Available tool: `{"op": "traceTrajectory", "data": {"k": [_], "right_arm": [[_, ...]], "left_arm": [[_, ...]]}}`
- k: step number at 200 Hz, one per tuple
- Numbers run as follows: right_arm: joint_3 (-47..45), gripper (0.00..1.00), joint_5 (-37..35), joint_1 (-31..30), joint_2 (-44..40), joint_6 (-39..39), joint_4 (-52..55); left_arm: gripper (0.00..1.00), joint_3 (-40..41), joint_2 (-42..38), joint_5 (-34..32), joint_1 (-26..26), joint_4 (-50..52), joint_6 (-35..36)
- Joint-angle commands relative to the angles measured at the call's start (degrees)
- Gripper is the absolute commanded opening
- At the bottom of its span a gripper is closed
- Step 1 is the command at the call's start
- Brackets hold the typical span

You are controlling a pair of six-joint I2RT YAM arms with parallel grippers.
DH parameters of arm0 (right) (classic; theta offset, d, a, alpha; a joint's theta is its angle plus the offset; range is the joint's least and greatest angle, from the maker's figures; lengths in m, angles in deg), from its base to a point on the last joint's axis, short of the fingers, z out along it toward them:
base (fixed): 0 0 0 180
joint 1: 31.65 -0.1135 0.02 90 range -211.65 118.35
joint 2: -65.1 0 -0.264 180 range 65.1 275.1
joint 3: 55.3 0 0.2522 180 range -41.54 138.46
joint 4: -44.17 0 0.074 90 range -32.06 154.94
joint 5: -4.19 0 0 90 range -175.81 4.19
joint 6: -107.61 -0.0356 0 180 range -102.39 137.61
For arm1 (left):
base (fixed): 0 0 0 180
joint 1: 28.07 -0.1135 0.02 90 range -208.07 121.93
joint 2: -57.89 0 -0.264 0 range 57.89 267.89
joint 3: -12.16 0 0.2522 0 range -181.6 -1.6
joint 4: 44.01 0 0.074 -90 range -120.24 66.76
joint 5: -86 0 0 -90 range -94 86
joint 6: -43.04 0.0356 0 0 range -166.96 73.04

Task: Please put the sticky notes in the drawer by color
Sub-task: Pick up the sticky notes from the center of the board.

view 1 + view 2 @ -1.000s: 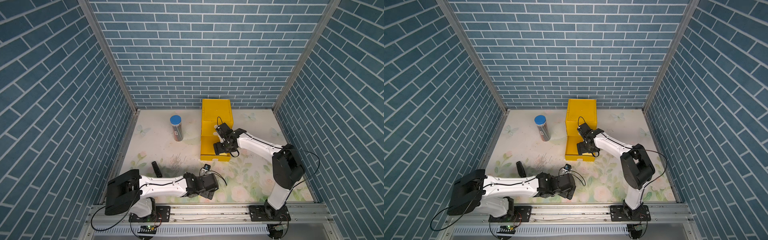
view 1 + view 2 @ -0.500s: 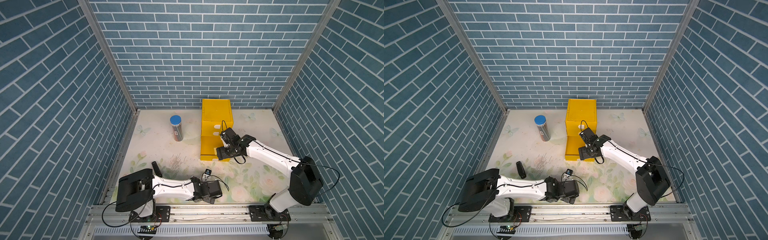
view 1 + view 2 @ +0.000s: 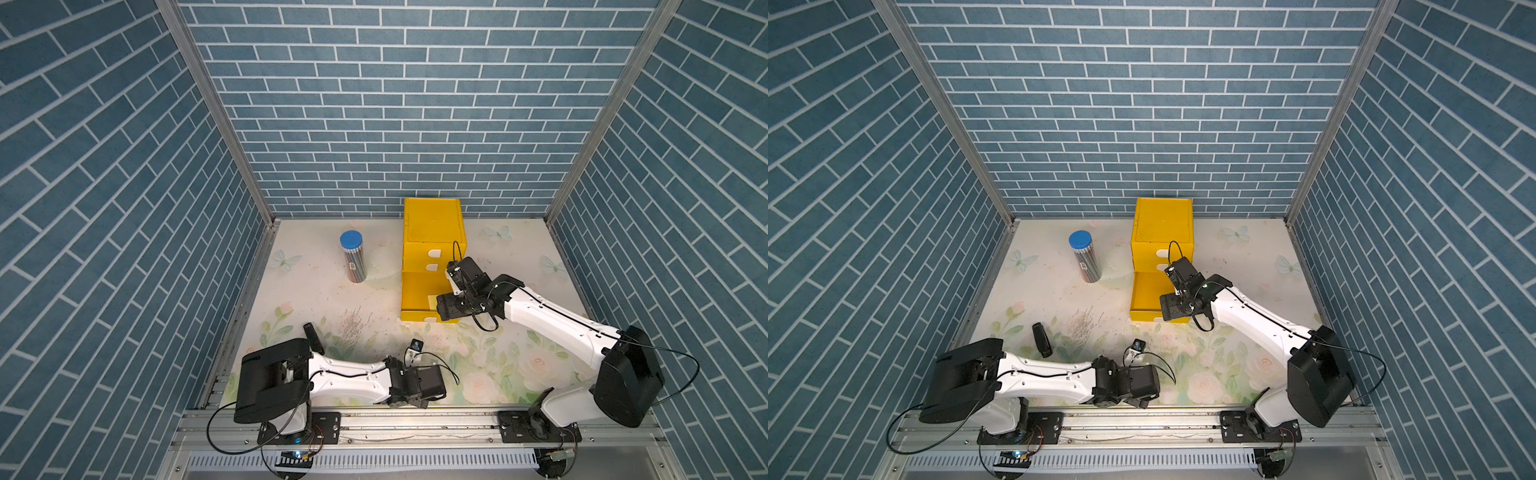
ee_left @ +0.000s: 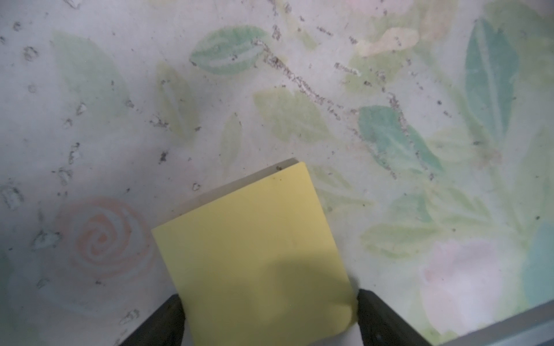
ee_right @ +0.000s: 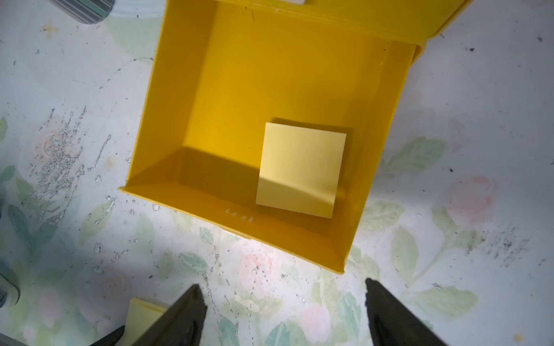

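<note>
Yellow sticky note [image 4: 257, 257] sits bottom centre of the left wrist view on the floral mat [image 4: 120, 119]: featherlight, floppy paper, best nipped by opposite side edges. Left gripper [image 4: 268, 295] brackets it, fingers [image 4: 380, 320] spread to note width and touching both edges. Squeezing or not, can't tell! Right gripper [image 5: 281, 283] hangs spread and empty, low in its wrist view, below the open drawer [image 5: 180, 104].
</note>
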State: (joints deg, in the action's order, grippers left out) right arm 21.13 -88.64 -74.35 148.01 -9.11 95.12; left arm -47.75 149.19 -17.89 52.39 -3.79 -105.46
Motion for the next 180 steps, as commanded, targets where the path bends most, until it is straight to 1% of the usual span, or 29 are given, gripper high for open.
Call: {"op": "traceTrajectory", "data": {"k": [1,12,52,78,118,180], "right_arm": [[-1.5,0.86,-0.9,0.2,-1.8,0.0,-0.4],[-1.8,0.86,-0.9,0.2,-2.4,0.1,-0.6],[-3.1,0.86,-1.2,0.3,-4.0,0.3,-1.0],[-3.9,0.86,-1.2,0.4,-4.5,0.5,-1.5],[-5.7,0.86,-1.8,0.9,-6.1,0.8,-1.8],[-8.7,0.86,-2.5,2.3,-8.8,1.4,-2.7]], "left_arm": [[0.86,2.3,2.0,3.6,0.4,3.1,-0.8],[0.88,1.9,2.4,3.0,0.4,3.9,-0.7],[0.9,0.9,2.8,0.3,0.1,5.5,-0.3],[0.9,-1.4,2.5,-2.6,-0.7,7.2,1.2],[0.88,-2.9,1.4,-5.1,-4.3,7.6,4.2],[0.88,-9.6,-0.2,-8.9,-5.4,11.8,8.0]]}}
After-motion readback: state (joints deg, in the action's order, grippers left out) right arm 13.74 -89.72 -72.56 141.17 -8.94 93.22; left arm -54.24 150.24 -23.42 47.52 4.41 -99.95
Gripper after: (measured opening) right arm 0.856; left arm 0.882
